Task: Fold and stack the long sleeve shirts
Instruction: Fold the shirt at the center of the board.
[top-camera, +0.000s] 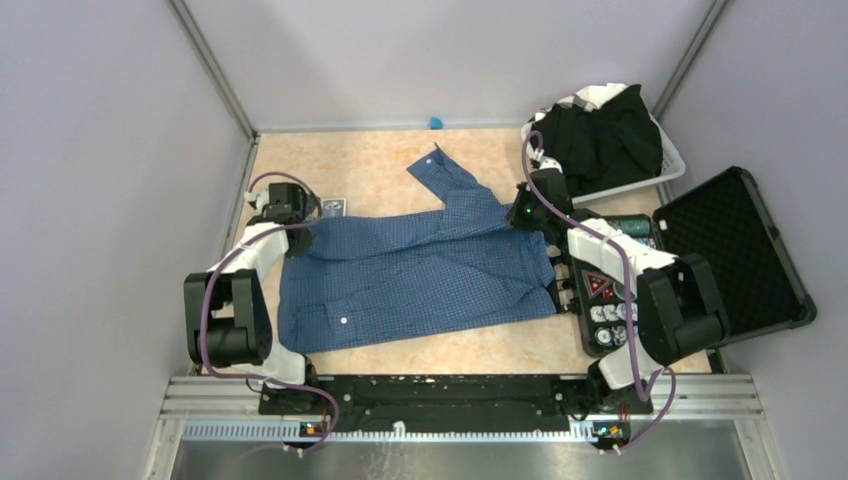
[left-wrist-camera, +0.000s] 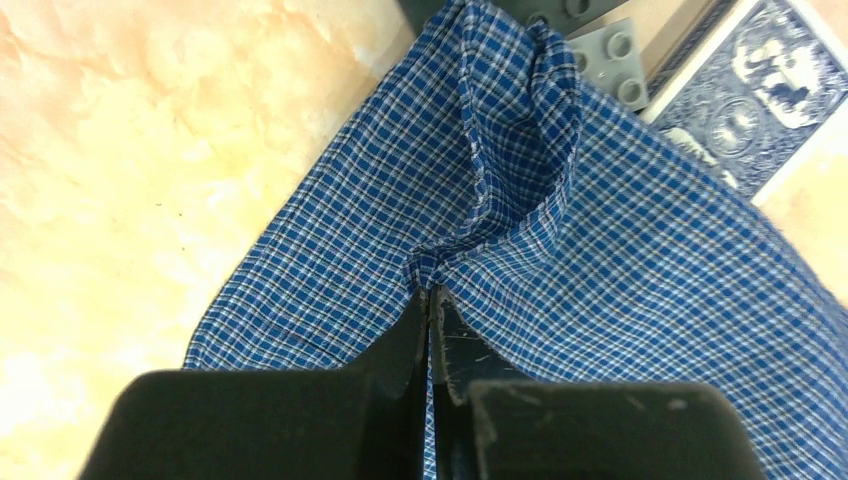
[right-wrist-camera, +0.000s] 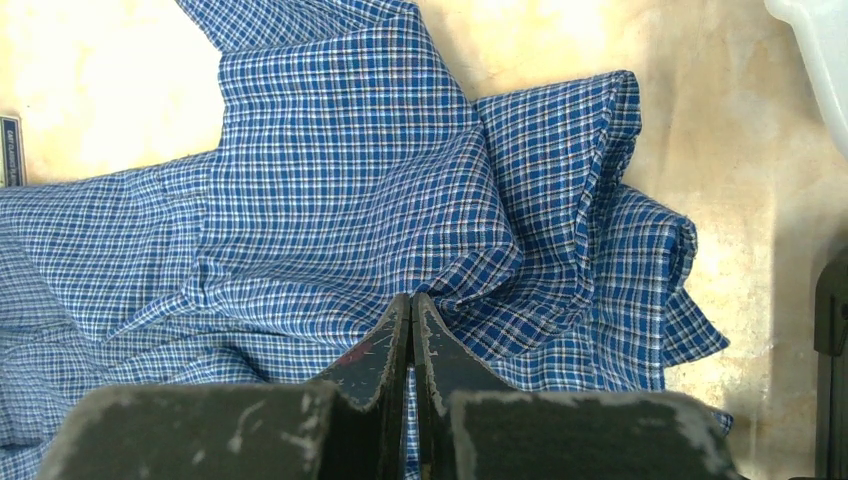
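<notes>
The blue checked long sleeve shirt lies spread across the middle of the table, one sleeve reaching toward the back. My left gripper is at the shirt's left edge. In the left wrist view its tips are shut on a puckered fold of the checked cloth. My right gripper is at the shirt's right end, and its tips are shut on bunched, layered cloth. Black shirts are heaped in a white basket at the back right.
An open black hard case with foam lining lies at the right. A dark tray of small items sits under the right arm. A patterned card and a grey brick lie behind the shirt's back edge, near its left end. A small blue object sits at the back wall.
</notes>
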